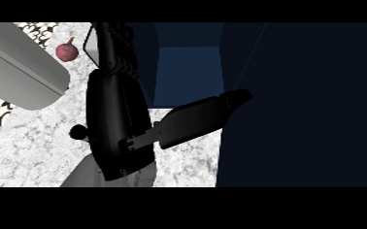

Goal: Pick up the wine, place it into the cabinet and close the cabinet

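- Cabinet (188,73): dark blue, interior open to view; landmark.
- Left robot hand (118,121): black, left of the cabinet opening, fingers extended right toward its dark door; curl cannot be told.
- Right robot hand: not visible.
- Wine: not visible; whereabouts unknown.
- Red fruit (67,52): on worktop (43,140), left of cabinet.
- Advice: likely door-closing; push steadily along the edge.

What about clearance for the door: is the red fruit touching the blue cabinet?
Apart. Head view: the red fruit lies far left, a black hand between it and the blue cabinet.
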You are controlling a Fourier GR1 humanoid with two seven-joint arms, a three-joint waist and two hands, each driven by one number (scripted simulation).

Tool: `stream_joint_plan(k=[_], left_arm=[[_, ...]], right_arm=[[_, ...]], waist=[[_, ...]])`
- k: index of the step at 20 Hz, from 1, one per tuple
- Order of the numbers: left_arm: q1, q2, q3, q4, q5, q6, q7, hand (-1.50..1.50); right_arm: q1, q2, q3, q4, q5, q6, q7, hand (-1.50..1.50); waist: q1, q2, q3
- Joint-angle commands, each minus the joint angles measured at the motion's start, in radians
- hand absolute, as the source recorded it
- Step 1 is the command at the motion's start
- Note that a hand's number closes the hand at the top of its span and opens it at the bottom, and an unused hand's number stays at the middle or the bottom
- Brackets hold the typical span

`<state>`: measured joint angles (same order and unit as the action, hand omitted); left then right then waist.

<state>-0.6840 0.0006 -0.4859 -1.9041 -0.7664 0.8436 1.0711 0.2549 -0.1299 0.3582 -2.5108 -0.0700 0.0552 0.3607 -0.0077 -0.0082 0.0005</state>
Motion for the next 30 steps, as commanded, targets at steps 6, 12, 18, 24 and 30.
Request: stream_joint_plan(k=[6, 12, 18, 24, 30], left_arm=[[0.062, -0.001, -0.047, -0.053, -0.144, 0.027, 0.153, -1.5], [0.092, -0.001, 0.027, -0.142, -0.181, -0.091, 0.183, -1.5], [0.15, -0.001, 0.087, -0.247, -0.229, -0.198, 0.181, -1.5], [0.222, 0.02, 0.135, -0.298, -0.186, -0.247, 0.15, -1.5], [0.371, 0.044, 0.133, -0.387, -0.166, -0.244, 0.103, -1.5]], right_arm=[[-0.045, -0.023, 0.022, -0.214, 0.009, -0.05, 0.167, -1.5], [-0.071, -0.016, 0.012, -0.193, 0.005, -0.077, 0.166, -1.5], [-0.013, -0.049, 0.03, -0.208, 0.026, -0.066, 0.124, -1.5], [-0.013, -0.055, 0.046, -0.207, 0.008, -0.073, 0.148, -1.5], [-0.065, -0.053, 0.06, -0.245, 0.014, -0.107, 0.213, -1.5]], waist=[[0.004, 0.0, -0.001], [0.007, 0.002, -0.001], [0.004, 0.001, 0.0], [0.001, 0.004, -0.001], [0.003, 0.003, -0.002]])
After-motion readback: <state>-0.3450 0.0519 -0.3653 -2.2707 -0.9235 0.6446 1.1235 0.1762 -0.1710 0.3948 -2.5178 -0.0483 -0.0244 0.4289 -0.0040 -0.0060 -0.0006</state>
